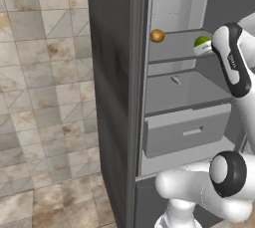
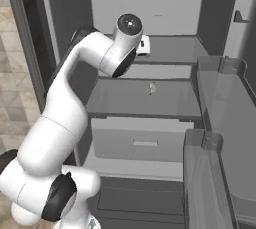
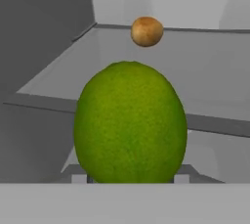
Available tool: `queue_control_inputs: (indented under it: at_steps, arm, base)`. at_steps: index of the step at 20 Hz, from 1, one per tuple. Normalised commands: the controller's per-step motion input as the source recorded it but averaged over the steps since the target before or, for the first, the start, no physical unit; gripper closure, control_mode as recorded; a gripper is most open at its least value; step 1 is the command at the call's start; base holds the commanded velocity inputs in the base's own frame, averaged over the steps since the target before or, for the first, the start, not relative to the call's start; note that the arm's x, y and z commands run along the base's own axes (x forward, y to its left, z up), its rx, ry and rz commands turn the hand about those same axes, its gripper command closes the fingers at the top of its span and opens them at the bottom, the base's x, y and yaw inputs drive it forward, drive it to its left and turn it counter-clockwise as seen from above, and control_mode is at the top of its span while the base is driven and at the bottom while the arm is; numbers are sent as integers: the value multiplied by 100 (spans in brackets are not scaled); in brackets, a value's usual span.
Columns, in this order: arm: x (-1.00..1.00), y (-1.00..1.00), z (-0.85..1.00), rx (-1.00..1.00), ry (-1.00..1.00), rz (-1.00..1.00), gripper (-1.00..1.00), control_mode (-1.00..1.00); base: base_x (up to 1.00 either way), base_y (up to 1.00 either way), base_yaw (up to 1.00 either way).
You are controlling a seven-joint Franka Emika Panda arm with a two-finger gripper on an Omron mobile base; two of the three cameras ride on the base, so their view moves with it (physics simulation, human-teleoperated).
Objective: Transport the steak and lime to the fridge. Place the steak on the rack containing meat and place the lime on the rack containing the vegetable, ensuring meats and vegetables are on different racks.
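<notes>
My gripper is shut on the lime, a glossy green fruit that hangs just before the front edge of the upper rack in the open fridge. The vegetable, a small orange-brown ball, rests farther back on that same rack. From the left base view the lime sits at the hand, right of the vegetable. One shelf lower, the pale meat lies on its own rack; it is the meat in the right base view too. The steak is out of view.
A pale drawer sits below the lower rack. The open fridge door with its clear bins stands close on the right. The fridge's dark side wall and a tiled floor lie to the left.
</notes>
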Motion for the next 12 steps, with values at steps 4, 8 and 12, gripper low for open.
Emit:
queue_control_inputs:
  at_steps: [4,8,12]
  arm:
    - [68,-4,-17,0,0,4,100,-100]
    - [65,-1,-23,0,0,3,100,-100]
    - [59,-3,-28,0,0,3,100,-100]
  base:
    - [0,0,0]
    - [0,0,0]
    - [0,0,0]
